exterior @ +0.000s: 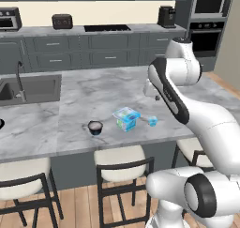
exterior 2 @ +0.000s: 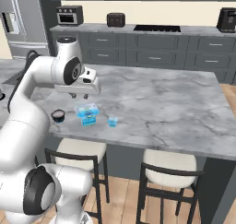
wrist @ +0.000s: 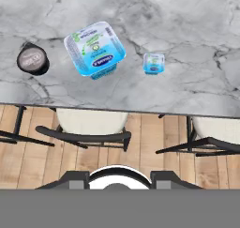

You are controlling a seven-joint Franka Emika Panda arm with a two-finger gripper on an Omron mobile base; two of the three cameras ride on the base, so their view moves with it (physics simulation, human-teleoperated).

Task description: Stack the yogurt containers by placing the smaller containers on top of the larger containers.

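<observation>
Three yogurt containers stand apart near the front edge of the marble island. The larger container is a pale blue boxy pack. To its left sits the small dark round cup with a pale top. To its right stands the tiny light-blue cup. Nothing is stacked. My gripper hovers above and a little in front of the pack, pointing down, fingers apart with nothing between them.
The island counter ends just in front of the containers, with cushioned stools tucked below that edge. A sink with a faucet lies at the left. Bare marble stretches behind and to the right.
</observation>
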